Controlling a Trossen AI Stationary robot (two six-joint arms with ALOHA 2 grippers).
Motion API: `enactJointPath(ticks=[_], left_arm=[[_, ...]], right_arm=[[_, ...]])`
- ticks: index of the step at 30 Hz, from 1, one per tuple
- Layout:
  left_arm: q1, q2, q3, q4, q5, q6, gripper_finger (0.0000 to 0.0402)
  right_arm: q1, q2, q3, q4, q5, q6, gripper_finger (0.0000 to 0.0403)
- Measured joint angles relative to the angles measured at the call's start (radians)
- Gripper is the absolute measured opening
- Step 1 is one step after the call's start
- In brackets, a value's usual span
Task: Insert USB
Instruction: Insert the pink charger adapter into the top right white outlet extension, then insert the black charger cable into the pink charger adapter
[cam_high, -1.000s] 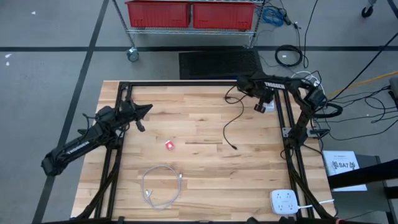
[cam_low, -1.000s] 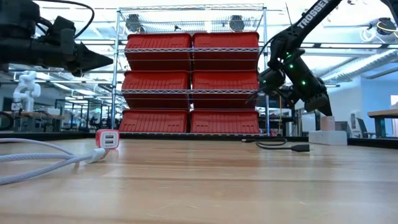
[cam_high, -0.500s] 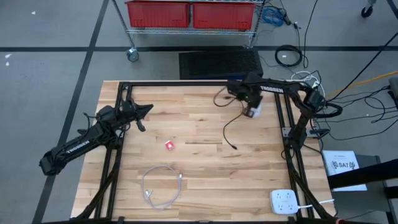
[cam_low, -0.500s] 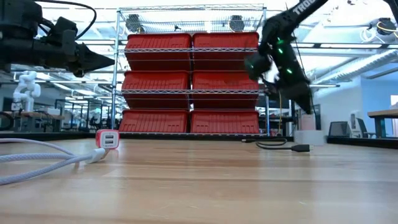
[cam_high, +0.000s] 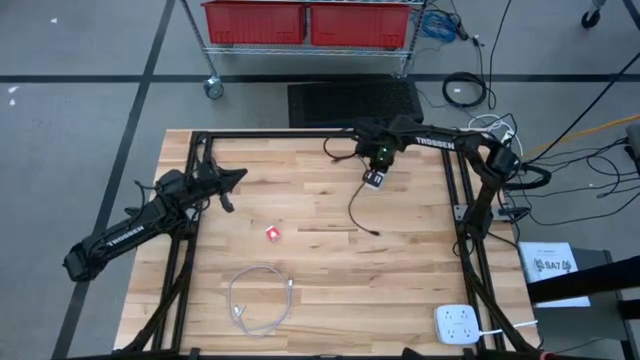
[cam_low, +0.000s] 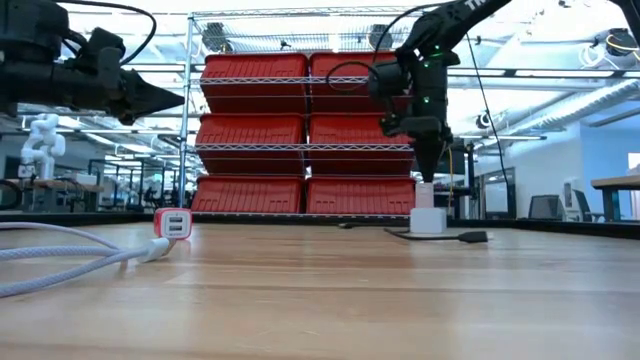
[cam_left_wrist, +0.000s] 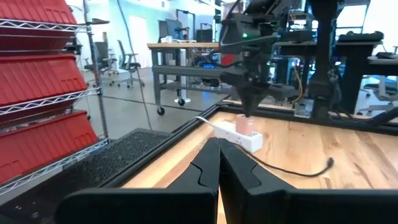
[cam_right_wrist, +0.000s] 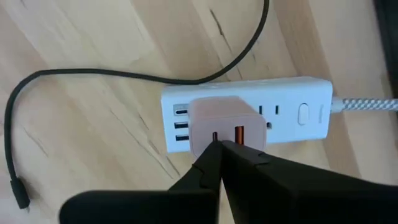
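Note:
A white power strip (cam_right_wrist: 249, 118) lies on the wooden table with a pale pink charger block (cam_right_wrist: 224, 121) plugged into its top; it also shows in the high view (cam_high: 373, 180) and the low view (cam_low: 428, 221). My right gripper (cam_right_wrist: 221, 147) is shut and points down onto the block. A black cable runs beside the strip, and its free plug (cam_high: 376, 234) lies on the table nearer the front. My left gripper (cam_high: 236, 175) is shut and level above the far left of the table, touching nothing. My right gripper comes from above, pointing straight down. Its shut fingertips (cam_right_wrist: 214, 152) meet the pink block's upper face (cam_right_wrist: 227, 132), where two ports show. The fingers hide the exact spot, so I cannot tell whether they pinch anything. The strip stays flat on the table.
A small red charger (cam_high: 272, 233) stands left of the middle. A white coiled cable (cam_high: 258, 300) lies at the near left, and a second white power strip (cam_high: 457, 325) at the near right corner. Black frame rails (cam_high: 300, 137) border the table.
My right gripper has gone toward the table's left edge and tipped from a slant to pointing straight down. The white power strip with its pink block has slid along the table with it, trailing the black cable. My left arm has kept still.

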Motion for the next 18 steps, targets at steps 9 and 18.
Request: enactJointPath(ticks=[9, 18], left_arm=[[0.000, 0.000, 0.000, 0.009, 0.002, 0.001, 0.0003], [0.000, 0.009, 0.000, 0.005, 0.001, -0.026, 0.0003]], right_arm=[[-0.049, -0.110, -0.001, 0.100, -0.034, -0.020, 0.0000], [-0.013, -0.114, -0.001, 0.259, -0.140, -0.096, 0.0000]])
